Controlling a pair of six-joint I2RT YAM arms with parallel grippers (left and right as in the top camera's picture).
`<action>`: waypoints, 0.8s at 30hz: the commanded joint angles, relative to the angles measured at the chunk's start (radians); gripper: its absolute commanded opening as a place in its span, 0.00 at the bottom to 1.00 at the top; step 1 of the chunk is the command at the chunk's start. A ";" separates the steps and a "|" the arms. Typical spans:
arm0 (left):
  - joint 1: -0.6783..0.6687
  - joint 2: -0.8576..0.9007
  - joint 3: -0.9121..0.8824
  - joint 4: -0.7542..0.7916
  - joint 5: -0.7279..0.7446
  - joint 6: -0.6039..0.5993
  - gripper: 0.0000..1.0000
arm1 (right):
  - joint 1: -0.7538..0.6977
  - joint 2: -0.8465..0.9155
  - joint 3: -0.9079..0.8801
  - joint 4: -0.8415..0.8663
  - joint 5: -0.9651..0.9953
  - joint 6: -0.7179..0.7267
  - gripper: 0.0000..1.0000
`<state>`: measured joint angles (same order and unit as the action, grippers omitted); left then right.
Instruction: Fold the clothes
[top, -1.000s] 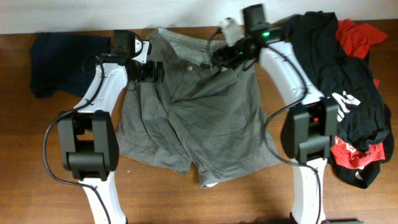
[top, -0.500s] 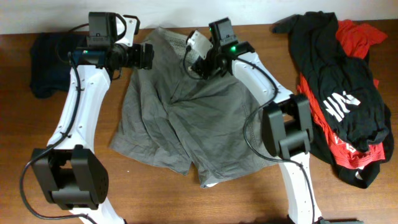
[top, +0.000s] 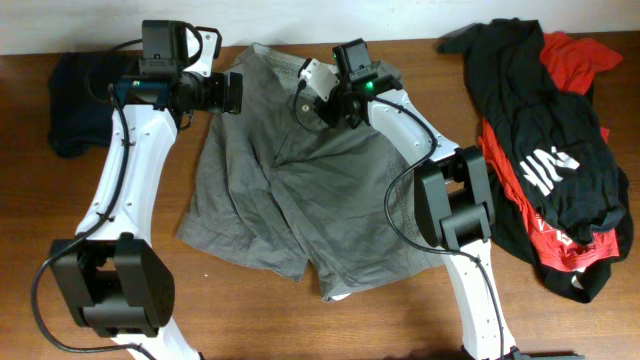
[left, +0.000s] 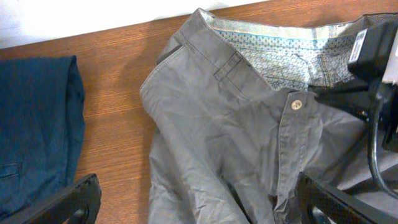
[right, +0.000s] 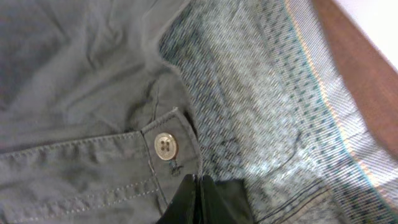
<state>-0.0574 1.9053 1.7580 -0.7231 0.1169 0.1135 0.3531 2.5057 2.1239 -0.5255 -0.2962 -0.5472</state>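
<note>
The grey shorts (top: 300, 190) lie spread flat mid-worktop (top: 250, 320). They look like thin, floppy cotton, so the stiffer waistband (left: 261, 43) is probably the best place to grab. The left fingers (left: 74, 202) are spread wide above it. The right fingers (right: 199, 199) are pressed together by the button (right: 165, 145), but it's impossible to tell if they're pinching cloth. Only the overhead view shows the black-and-red pile (top: 550, 150).

Soft, even light, faint shadows. Overhead and left wrist views sharp. Right wrist view blurs: above the right claw (right: 198, 185) the shorts (right: 93, 93) smear, washed pale up and right.
</note>
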 joint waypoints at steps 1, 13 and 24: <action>0.006 -0.029 0.012 -0.004 -0.013 0.020 0.99 | 0.001 0.013 0.108 -0.022 0.005 0.036 0.04; 0.006 -0.029 0.012 0.001 -0.009 0.019 0.99 | -0.029 0.037 0.272 0.118 0.024 0.036 0.04; 0.006 -0.029 0.012 0.000 -0.010 0.019 0.99 | -0.100 0.204 0.270 0.349 0.054 0.124 0.04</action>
<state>-0.0574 1.9053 1.7580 -0.7223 0.1139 0.1135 0.2764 2.6736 2.3825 -0.2024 -0.2710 -0.4744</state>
